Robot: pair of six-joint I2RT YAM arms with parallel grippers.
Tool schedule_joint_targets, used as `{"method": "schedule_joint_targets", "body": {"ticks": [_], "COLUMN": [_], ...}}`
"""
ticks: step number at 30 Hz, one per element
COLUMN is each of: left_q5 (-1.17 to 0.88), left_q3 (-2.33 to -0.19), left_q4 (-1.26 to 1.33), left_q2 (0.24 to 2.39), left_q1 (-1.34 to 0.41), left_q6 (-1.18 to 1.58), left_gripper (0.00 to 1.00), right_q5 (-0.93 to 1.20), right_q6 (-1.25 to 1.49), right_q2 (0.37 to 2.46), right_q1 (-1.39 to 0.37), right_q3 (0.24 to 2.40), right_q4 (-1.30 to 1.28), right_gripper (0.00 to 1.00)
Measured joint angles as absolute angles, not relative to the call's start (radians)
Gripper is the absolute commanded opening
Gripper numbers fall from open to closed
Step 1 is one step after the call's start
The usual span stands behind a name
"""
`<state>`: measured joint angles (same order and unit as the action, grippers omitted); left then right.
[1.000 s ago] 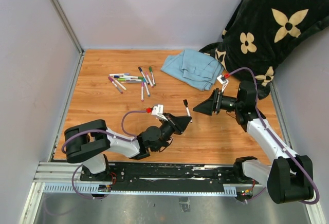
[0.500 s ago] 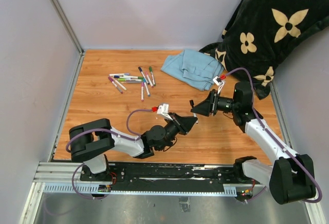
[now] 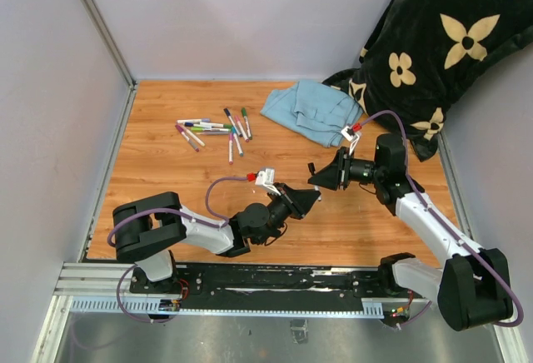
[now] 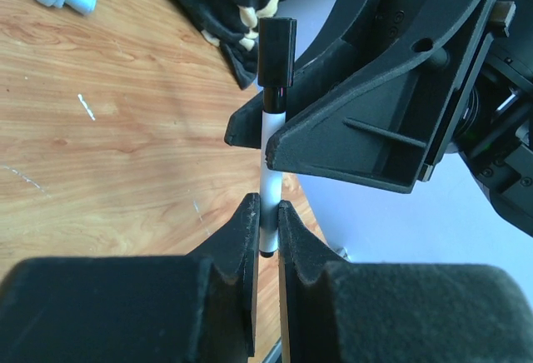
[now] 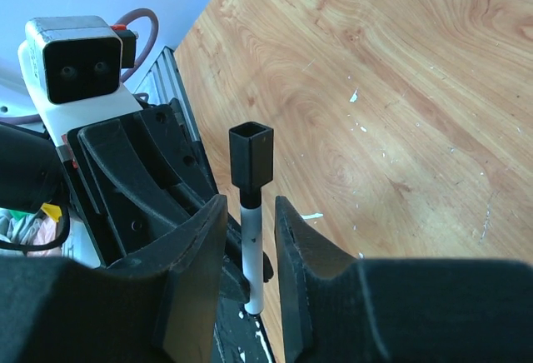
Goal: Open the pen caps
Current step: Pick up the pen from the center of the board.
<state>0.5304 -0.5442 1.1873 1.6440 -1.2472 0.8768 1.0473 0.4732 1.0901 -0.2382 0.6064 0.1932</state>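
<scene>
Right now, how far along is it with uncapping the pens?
None look done; I see no loose caps. In hand: the left jaws clamp one marker by its white barrel, black cap still on, with the right jaws either side of it, not yet gripping. Left: that cap, plus the markers on the table, seemingly all capped.

- No words, numbers or brand names can be read in any view.
- The held pen (image 4: 268,188) has a white barrel that looks plain in both wrist views. Its black cap (image 4: 276,51) looks plain too.
- The loose pens (image 3: 212,130) lying on the worktop (image 3: 150,180) are too small to tell if they have any print.
- The dark blanket (image 3: 441,38) has pale flower and star shapes on it. They are a pattern, not letters.
</scene>
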Motion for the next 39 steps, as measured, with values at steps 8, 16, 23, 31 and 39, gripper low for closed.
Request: {"method": "schedule_joint_targets", "body": {"ticks": [8,16,23,31,39], "left_q5": [0.541,0.539,0.503,0.47,0.458], "left_q3": [-0.54,-0.523,-0.409,-0.307,-0.224], "left_q4": [1.172,1.18,1.341,1.456,1.464], "left_q2": [1.635,1.622,1.622,1.564,1.369], "left_q1": [-1.249,-1.252,-1.253,-1.253,-1.253], "left_q6": [0.881,0.883,0.849,0.757,0.637], "left_gripper": [0.0,0.14,0.55,0.7,0.85], "right_q5": [1.035,1.028,1.04,1.06,1.135], "right_q6": [0.43,0.4,0.372,0.3,0.144], "right_q2": [1.09,1.095,1.094,1.094,1.094], "right_q1": [-0.283,-0.288,-0.29,-0.283,-0.259], "right_q3": [0.606,0.607,0.616,0.636,0.68], "right_q4": [0.159,0.14,0.1,0.053,-0.042], "right_gripper": [0.2,0.01,0.01,0.01,0.02]}}
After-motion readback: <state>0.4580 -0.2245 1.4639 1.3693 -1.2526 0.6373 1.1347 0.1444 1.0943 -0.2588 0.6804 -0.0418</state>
